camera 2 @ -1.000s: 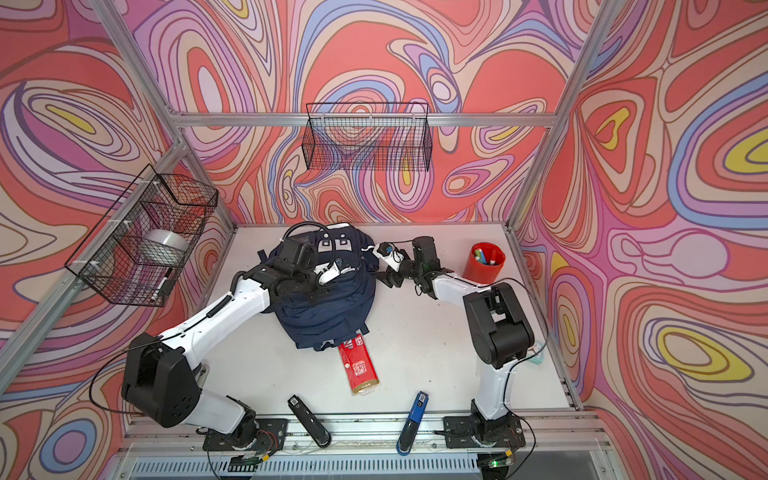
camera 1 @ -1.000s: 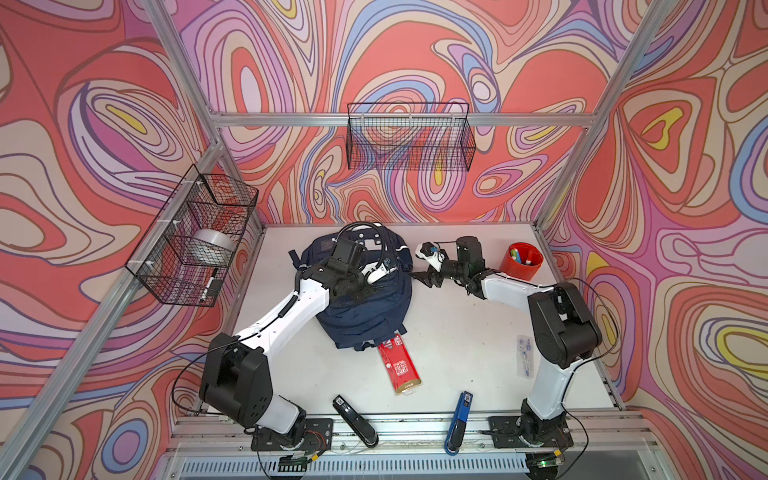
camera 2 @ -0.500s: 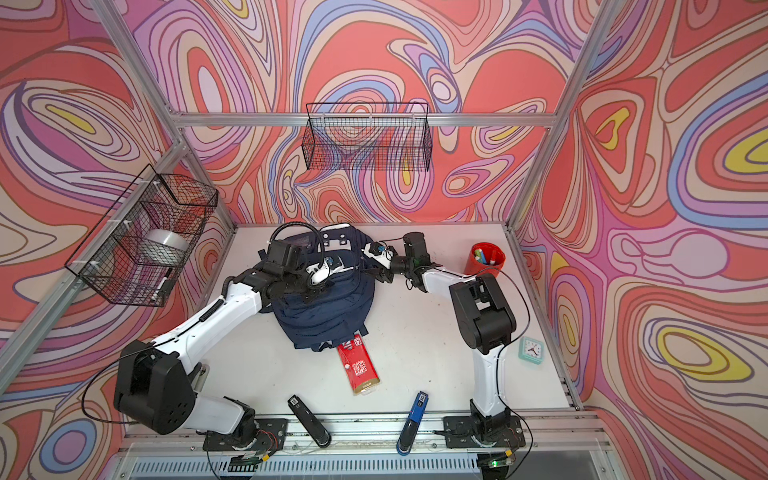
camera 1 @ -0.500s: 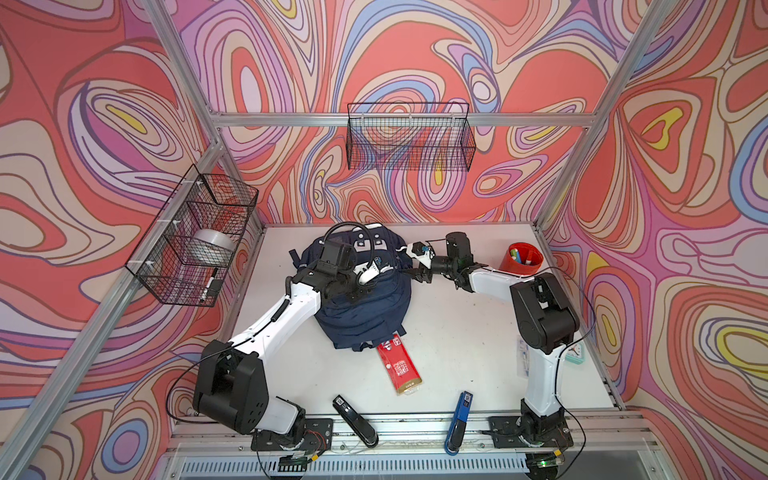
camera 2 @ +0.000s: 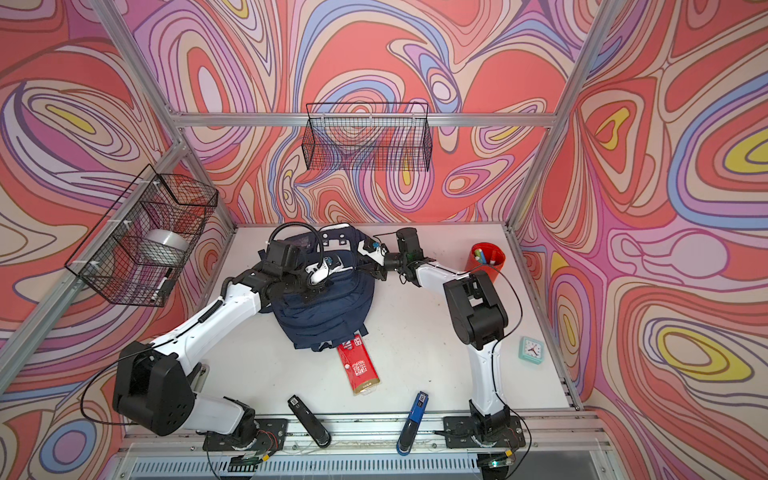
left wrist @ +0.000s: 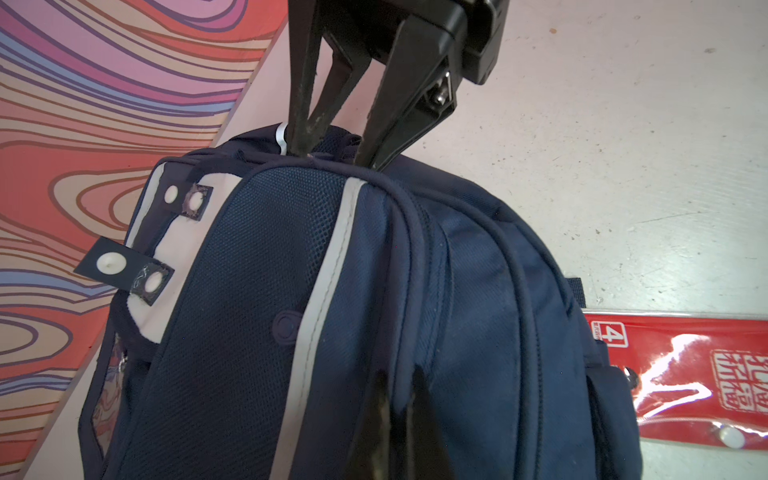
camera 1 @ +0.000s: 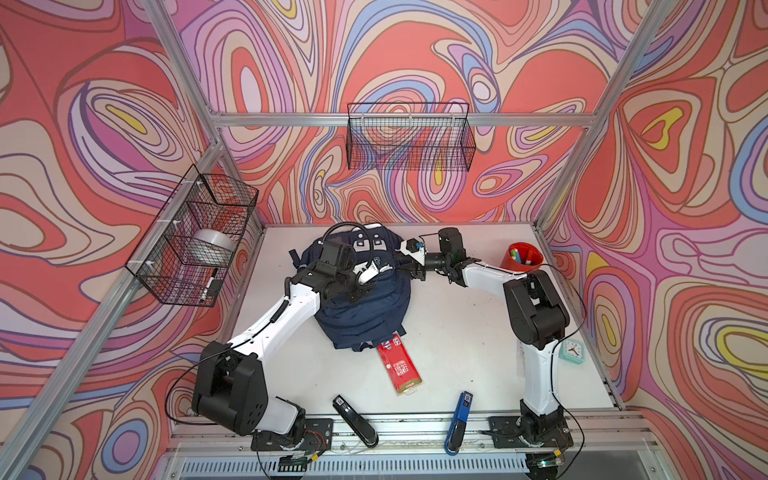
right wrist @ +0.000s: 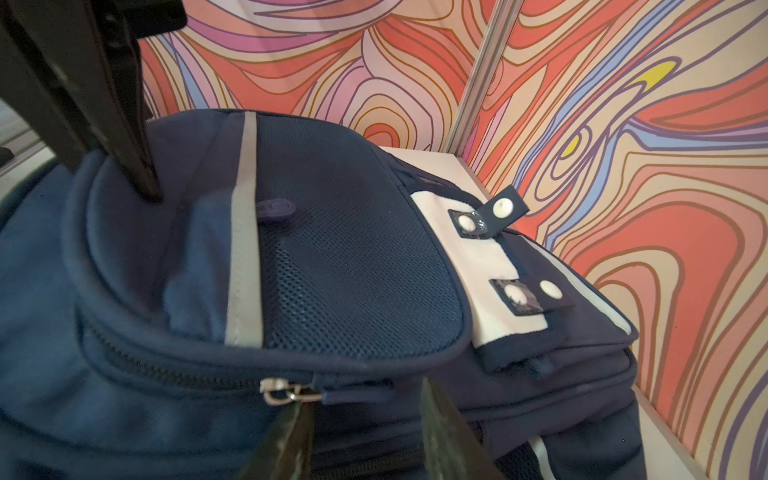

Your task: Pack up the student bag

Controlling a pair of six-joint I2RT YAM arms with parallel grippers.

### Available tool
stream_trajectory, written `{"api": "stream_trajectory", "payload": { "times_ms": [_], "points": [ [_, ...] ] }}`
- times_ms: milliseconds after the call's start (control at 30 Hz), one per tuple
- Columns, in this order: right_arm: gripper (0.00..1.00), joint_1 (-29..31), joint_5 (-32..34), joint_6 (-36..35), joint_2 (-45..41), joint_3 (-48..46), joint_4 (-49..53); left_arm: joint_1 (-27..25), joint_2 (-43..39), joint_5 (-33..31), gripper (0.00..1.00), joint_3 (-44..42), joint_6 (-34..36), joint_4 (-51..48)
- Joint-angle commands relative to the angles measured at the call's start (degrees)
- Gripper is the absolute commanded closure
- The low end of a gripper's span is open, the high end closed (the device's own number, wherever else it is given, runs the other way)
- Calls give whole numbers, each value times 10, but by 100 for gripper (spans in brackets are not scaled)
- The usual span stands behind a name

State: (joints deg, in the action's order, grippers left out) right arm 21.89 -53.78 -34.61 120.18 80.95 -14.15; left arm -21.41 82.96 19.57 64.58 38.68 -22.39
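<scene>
The student bag (camera 1: 365,307) (camera 2: 324,311), a navy backpack with pale stripes and a white patch, lies toward the back left of the table in both top views. My left gripper (camera 1: 365,276) (left wrist: 399,374) is shut, pinching a ridge of the bag's navy fabric (left wrist: 249,291) on its upper face. My right gripper (camera 1: 401,268) (right wrist: 365,399) is at the bag's right side, open. Its fingers stand either side of the navy zip pull tab (right wrist: 357,392), and one finger is beside the metal slider (right wrist: 278,390). In the left wrist view the right gripper (left wrist: 336,153) dips behind the bag's far edge.
A red flat packet (camera 1: 399,365) sticks out from under the bag's near end. A black stapler (camera 1: 355,424) and a blue stapler (camera 1: 459,419) lie at the front edge. A red cup of markers (camera 1: 524,259) and a teal clock (camera 1: 573,351) stand at the right. Wire baskets (camera 1: 195,241) (camera 1: 409,143) hang on the walls.
My right gripper has moved left onto the bag's side and its jaws have narrowed round the zip pull. The left gripper, still pinching the fabric, has shifted slightly left and back.
</scene>
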Motion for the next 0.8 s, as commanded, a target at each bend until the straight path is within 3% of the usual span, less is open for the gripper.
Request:
{"api": "stream_trajectory", "payload": {
  "times_ms": [0, 233, 567, 767],
  "points": [
    [62, 10, -10, 0, 4, -10, 5, -4, -19, 28, 100, -1, -11, 37],
    [97, 11, -2, 15, -6, -14, 25, -3, -12, 10, 100, 6, -31, 44],
    [100, 11, 23, 1, -85, -90, 34, -2, -1, 7, 100, 9, -52, 51],
    [100, 10, 42, -24, -87, -88, 47, -2, -3, 4, 100, 7, -46, 46]
  ]
}}
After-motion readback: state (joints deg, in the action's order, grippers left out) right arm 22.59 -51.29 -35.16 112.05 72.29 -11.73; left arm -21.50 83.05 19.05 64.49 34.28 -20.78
